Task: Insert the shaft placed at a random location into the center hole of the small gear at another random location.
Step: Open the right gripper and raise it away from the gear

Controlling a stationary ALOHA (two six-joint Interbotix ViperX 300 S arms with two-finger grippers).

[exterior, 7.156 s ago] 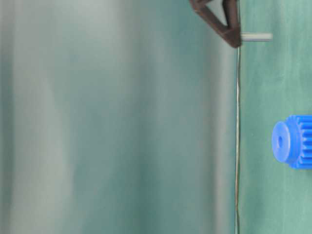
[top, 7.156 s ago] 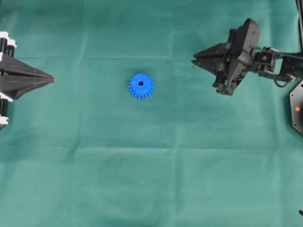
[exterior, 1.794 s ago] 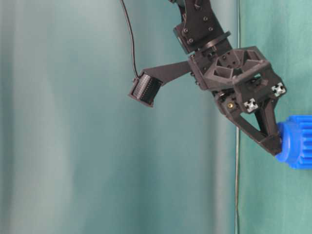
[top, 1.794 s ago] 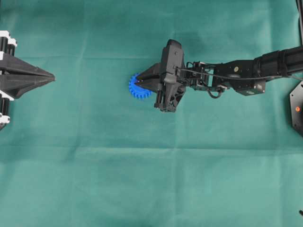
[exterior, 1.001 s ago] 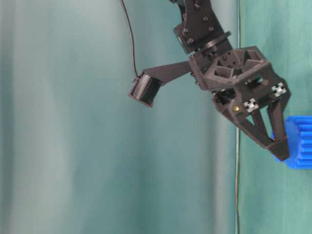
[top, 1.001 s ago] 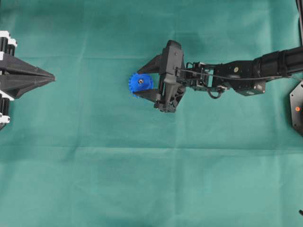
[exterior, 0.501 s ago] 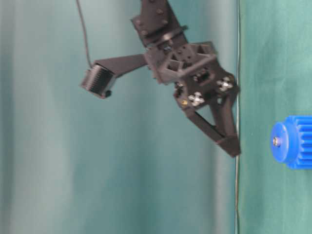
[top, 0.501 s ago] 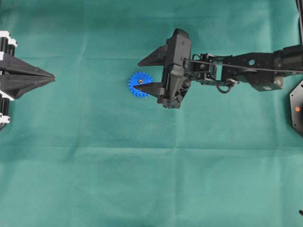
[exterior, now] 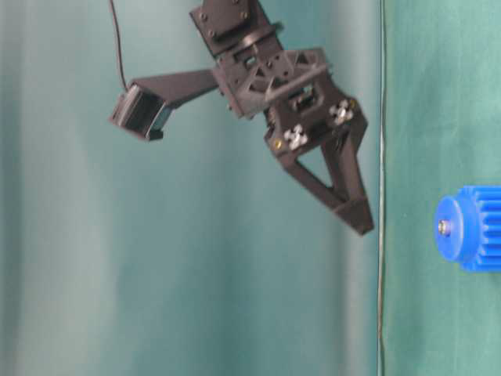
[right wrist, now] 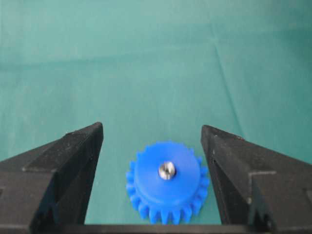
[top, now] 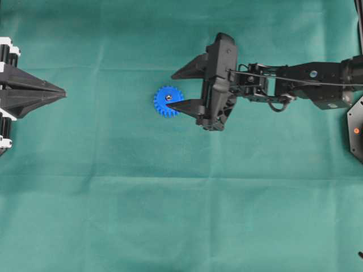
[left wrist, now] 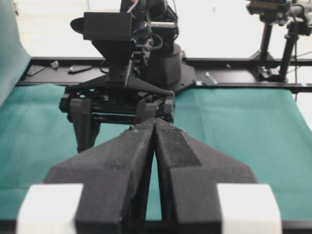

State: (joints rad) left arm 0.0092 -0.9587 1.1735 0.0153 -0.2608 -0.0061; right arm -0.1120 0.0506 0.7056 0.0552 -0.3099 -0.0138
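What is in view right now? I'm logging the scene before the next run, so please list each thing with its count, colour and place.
small gear: one, bright blue, flat on the cloth left of centre in the overhead view.
shaft: one, silver-grey, standing in the centre hole of the gear's hub, shiny end showing.
cloth: one, green, covering the table.
right gripper: one, black, jaws open and empty, lifted clear of the gear, which shows between them in the right wrist view.
left gripper: one, black with white blocks, jaws shut, at the left edge of the overhead view, far from the gear.
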